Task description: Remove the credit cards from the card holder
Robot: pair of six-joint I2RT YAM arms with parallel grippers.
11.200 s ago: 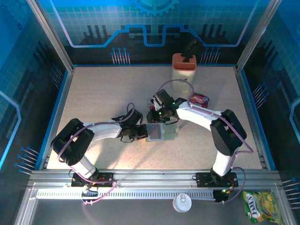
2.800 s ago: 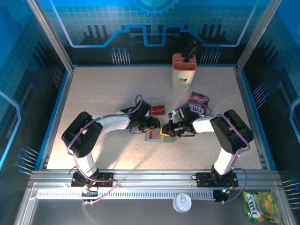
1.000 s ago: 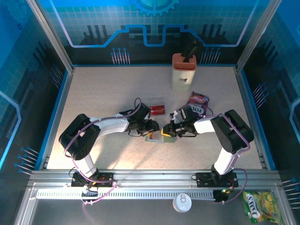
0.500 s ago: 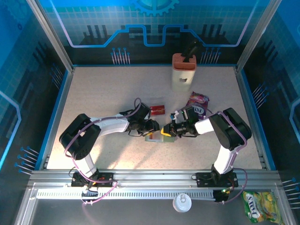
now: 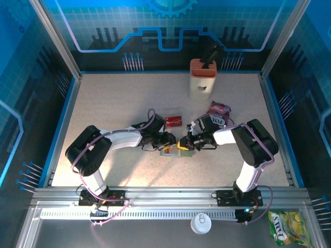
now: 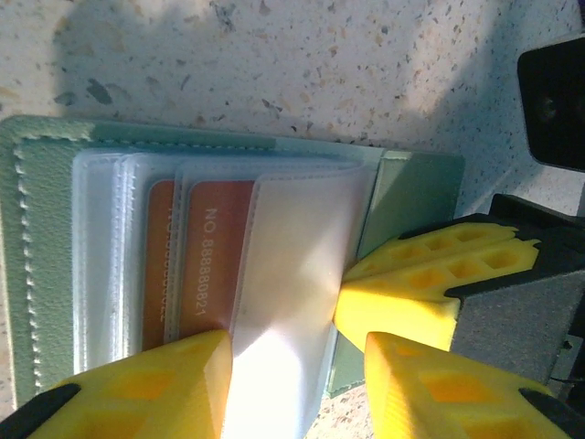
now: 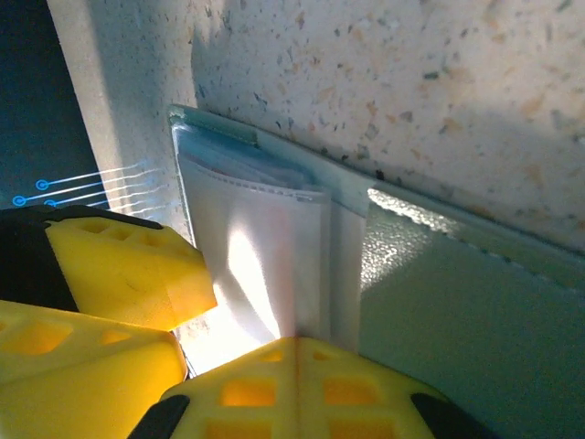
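The card holder [image 6: 46, 238] lies open on the speckled desk [image 5: 114, 103], about the middle, and both claws meet right over it. The left claw [image 6: 297, 357] comes in from its left side, the right claw [image 7: 294, 366] from its right. A red card [image 5: 173, 121] sits loose on the desk just behind them, apart from the holder.

From above the holder is partly covered by the two wrists, but you see its front part, with a red card and the green panel. The left wrist camera gives far more: the green stitched panel, a stack of clear plastic sleeves, and an orange-red card [image 6: 215, 256] with printed numbers tucked inside one sleeve. The right wrist camera shows the pale green panel and the sleeves from the other side, with no card to make out.

The left claw's jaws stand apart, and the topmost clear sleeve [image 6: 292, 274] lies across the gap between them. The right claw is clenched, its tips pressed together against that sleeve's edge; I cannot tell whether it pinches the plastic.
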